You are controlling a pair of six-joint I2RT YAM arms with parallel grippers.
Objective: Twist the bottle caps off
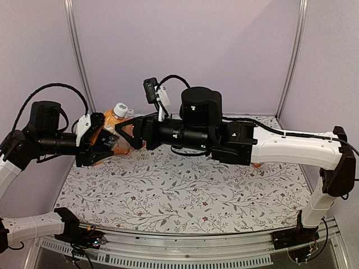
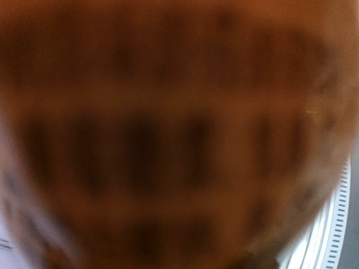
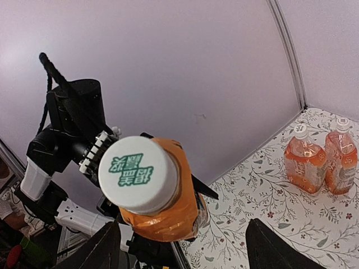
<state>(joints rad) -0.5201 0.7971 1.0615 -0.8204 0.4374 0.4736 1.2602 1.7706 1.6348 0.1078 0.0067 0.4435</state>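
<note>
One white cap (image 3: 138,174), green lettering, on orange bottle (image 3: 168,216).

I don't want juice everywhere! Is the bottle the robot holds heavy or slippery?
Probably heavy for its size: the bottle looks nearly full of orange drink. Its smooth plastic may slip or squash slightly in the left gripper. The white cap is on, so spills seem unlikely.

Right arm (image 1: 280,144) across the table (image 1: 168,196)
</note>
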